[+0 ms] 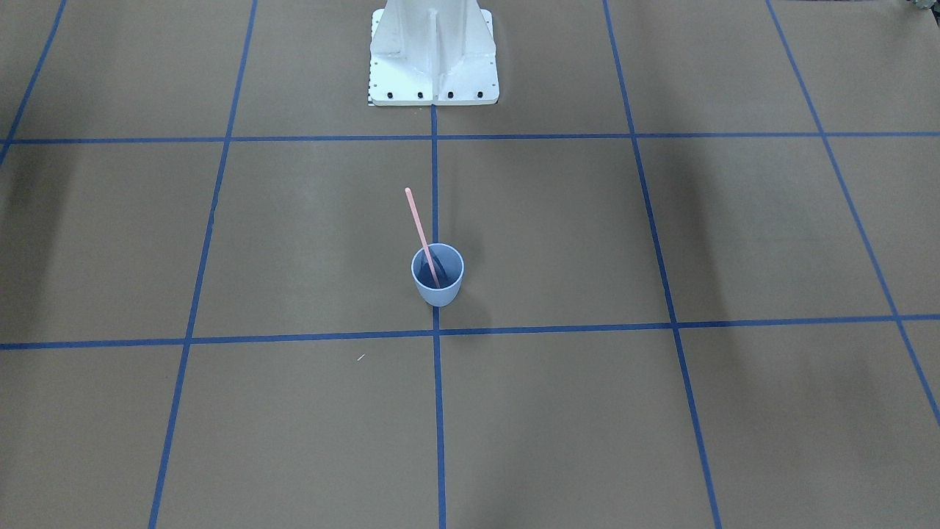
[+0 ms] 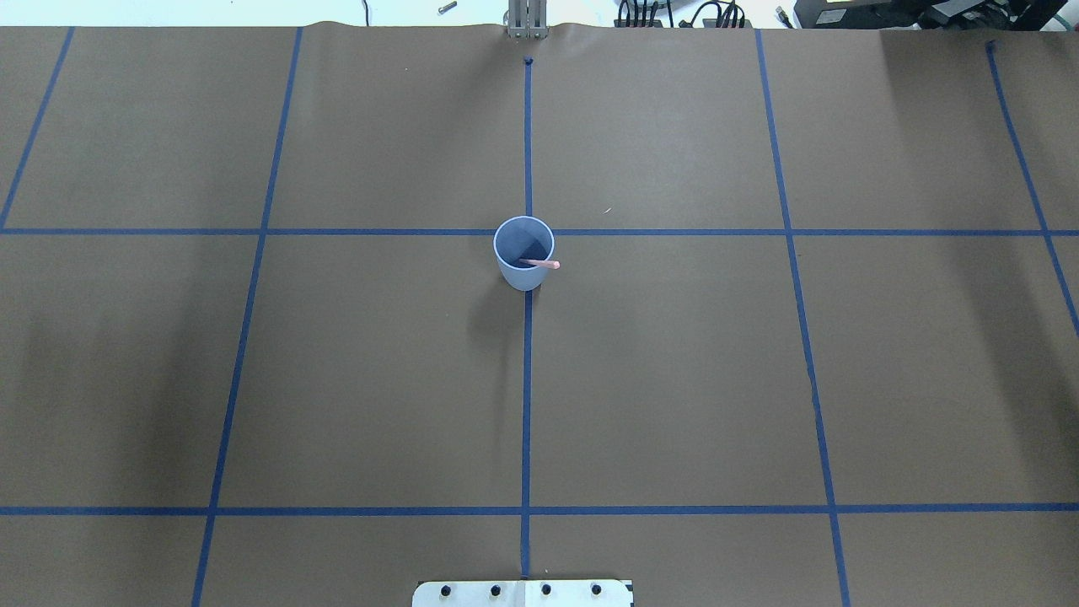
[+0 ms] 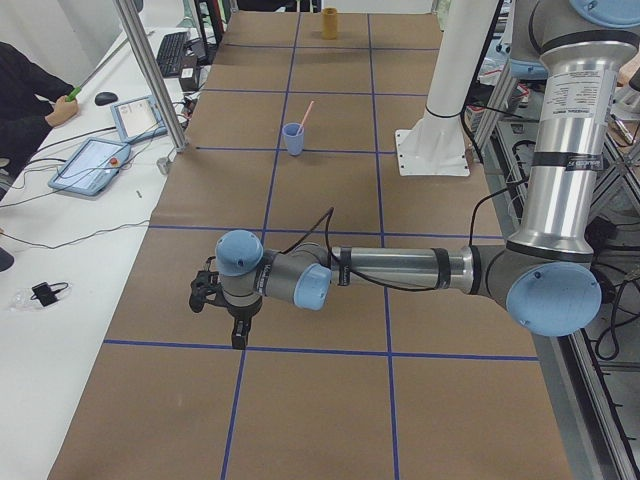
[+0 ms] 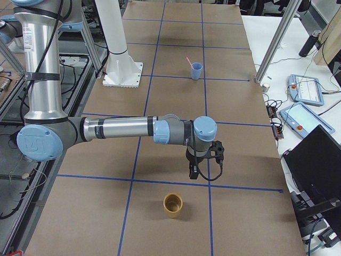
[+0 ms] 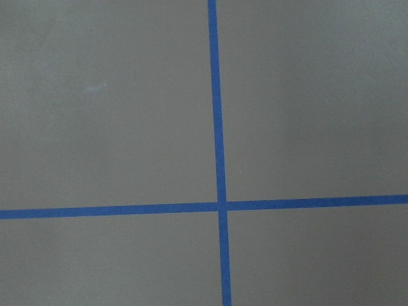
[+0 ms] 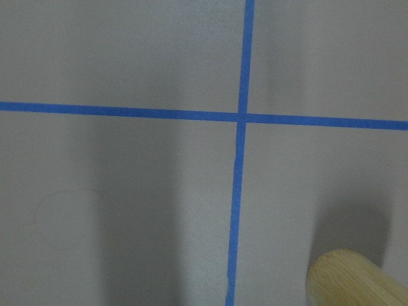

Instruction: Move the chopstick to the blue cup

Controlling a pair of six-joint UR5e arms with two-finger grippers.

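The blue cup [image 1: 439,294] stands upright on the centre tape line of the table; it also shows in the overhead view [image 2: 521,276]. The pale pink chopstick [image 1: 417,224] stands in it, leaning on the rim with its top end sticking out [image 2: 550,265]. Both grippers are far from the cup and show only in the side views. The left gripper [image 3: 238,338] points down over the table's left end. The right gripper [image 4: 194,173] points down over the right end. I cannot tell whether either is open or shut. Nothing shows in either.
A bamboo-coloured cup [image 4: 172,205] stands near the right gripper, also at the right wrist view's lower edge [image 6: 354,280]. The white robot base [image 1: 433,55] stands at the table's middle edge. Tablets [image 3: 90,163] and an operator lie beyond the table.
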